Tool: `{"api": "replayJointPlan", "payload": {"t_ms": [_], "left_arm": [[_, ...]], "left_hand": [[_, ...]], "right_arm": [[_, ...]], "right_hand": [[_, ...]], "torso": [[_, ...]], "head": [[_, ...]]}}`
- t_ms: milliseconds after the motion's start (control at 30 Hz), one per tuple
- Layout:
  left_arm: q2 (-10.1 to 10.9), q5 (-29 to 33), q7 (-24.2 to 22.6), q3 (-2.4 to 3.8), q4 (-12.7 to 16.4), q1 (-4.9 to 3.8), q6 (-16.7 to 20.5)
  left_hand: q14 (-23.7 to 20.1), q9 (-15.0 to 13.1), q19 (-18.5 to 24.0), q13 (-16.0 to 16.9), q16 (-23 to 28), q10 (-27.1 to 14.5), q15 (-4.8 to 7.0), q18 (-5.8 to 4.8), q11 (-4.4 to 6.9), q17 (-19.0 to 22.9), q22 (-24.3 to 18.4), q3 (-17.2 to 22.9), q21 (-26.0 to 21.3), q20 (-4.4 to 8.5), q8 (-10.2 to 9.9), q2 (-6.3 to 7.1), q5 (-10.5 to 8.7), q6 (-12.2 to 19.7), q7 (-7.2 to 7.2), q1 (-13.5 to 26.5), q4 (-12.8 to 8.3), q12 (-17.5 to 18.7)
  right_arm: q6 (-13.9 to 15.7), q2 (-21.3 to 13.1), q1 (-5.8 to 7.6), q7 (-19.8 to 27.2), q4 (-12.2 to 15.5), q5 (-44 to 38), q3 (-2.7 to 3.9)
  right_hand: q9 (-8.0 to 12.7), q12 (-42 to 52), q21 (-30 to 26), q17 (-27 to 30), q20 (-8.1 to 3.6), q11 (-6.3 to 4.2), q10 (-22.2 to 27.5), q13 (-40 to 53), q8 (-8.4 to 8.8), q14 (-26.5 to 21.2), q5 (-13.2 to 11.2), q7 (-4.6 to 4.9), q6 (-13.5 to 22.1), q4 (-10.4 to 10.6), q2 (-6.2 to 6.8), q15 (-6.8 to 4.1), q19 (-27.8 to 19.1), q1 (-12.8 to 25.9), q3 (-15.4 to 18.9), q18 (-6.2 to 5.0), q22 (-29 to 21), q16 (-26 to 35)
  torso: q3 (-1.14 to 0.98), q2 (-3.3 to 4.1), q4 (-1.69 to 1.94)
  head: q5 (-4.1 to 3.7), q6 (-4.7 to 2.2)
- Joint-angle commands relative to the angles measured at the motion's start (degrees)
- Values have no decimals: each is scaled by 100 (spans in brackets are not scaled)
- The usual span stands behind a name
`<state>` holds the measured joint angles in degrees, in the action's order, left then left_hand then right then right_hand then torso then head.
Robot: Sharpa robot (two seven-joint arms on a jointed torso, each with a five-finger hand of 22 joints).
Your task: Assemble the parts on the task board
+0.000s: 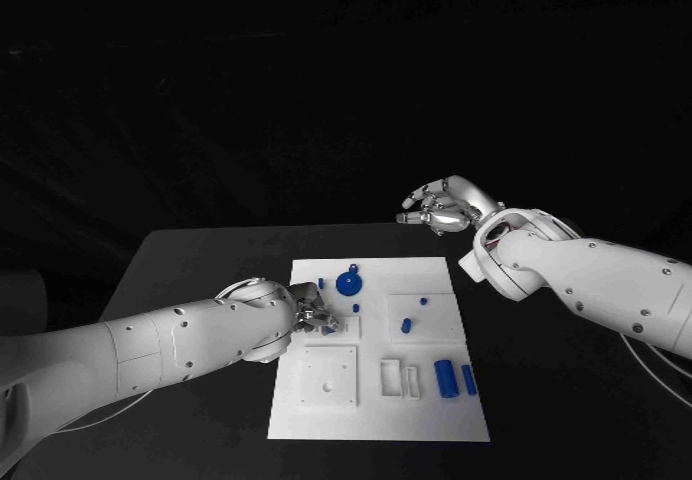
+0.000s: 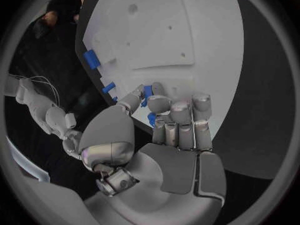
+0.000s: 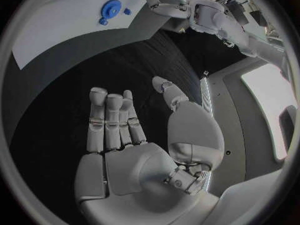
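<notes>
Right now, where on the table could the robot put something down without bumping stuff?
The black table lies bare left of the task board, and again to its right under the right hand. The board's middle is crowded with blue parts, and the left hand is busy there.

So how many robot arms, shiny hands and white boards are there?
White arms: 2, the left arm and the right arm
Silver hands: 2, the left hand and the right hand
Task board: 1
Total: 5
</notes>
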<state>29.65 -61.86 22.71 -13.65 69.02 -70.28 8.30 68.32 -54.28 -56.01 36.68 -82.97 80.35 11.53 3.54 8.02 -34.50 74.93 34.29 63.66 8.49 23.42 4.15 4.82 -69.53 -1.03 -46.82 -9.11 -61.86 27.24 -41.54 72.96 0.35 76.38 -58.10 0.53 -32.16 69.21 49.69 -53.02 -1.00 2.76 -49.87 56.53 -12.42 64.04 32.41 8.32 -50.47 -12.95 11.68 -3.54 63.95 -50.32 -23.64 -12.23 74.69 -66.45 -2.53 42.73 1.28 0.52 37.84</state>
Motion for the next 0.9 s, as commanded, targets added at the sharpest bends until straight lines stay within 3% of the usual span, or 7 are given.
{"api": "replayJointPlan", "payload": {"t_ms": [33, 600, 700, 800, 900], "left_arm": [[-21, 50, -71, 4, -2, 1, -35], [-64, 136, -58, 6, -85, -3, -135], [-62, 149, -59, 6, -95, -3, -123], [-64, 151, -62, 6, -104, -3, -111], [-63, 151, -65, 7, -113, -3, -95]], "left_hand": [[81, 2, 2, -10, -23, -30, 208, 108, 19, -7, 73, 2, 23, 717, 19, 10, -43, -236, -106, -68, 3, -21], [70, 17, 5, -49, -8, -32, 203, 115, 12, 3, 63, -34, 10, 713, 18, 384, -192, -211, -98, 0, 208, -10], [62, 11, 3, -55, -7, -33, 200, 115, 6, 3, 59, -46, 10, 710, 20, 520, -205, -201, -92, 58, 301, -6], [56, -9, -10, -67, -9, -28, 201, 131, 9, 4, 45, 77, 6, 717, 31, 763, -204, -190, -93, 98, 588, 1], [55, -20, -15, -70, -13, -26, 201, 133, 5, 3, 46, 105, 16, 716, 35, 846, -204, -179, -91, 102, 706, 1]], "right_arm": [[-75, 6, 1, 45, 1, -18, 2], [-85, 6, 1, 34, -5, -18, 2], [-85, 7, 1, 34, -9, -18, 2], [-85, 6, 1, 33, -9, -18, 2], [-85, 7, 1, 33, -9, -18, 2]], "right_hand": [[9, 37, -25, 7, 16, -1, 43, -9, -33, -37, 25, 75, 36, 2, -35, 12, 28, -2, 22, -277, 10, -33], [11, 42, -29, 11, 17, -1, 47, -16, -31, -41, 25, 76, 42, 7, -27, 12, 25, 6, 31, -277, 14, -34], [12, 43, -30, 12, 17, 0, 48, -18, -30, -42, 26, 77, 44, 9, -26, 13, 25, 9, 33, -277, 15, -34], [12, 43, -31, 13, 18, 0, 49, -20, -30, -43, 26, 77, 45, 11, -26, 13, 24, 12, 35, -277, 16, -34], [13, 44, -32, 14, 18, 0, 50, -21, -29, -44, 27, 78, 47, 13, -25, 13, 23, 15, 37, -277, 16, -34]], "torso": [[2, 3, -2], [-4, -1, 0], [-2, 0, -1], [-1, 0, -2], [0, 1, -1]], "head": [[-10, -12], [-20, -11], [-22, -13], [-27, -16], [-27, -21]]}}
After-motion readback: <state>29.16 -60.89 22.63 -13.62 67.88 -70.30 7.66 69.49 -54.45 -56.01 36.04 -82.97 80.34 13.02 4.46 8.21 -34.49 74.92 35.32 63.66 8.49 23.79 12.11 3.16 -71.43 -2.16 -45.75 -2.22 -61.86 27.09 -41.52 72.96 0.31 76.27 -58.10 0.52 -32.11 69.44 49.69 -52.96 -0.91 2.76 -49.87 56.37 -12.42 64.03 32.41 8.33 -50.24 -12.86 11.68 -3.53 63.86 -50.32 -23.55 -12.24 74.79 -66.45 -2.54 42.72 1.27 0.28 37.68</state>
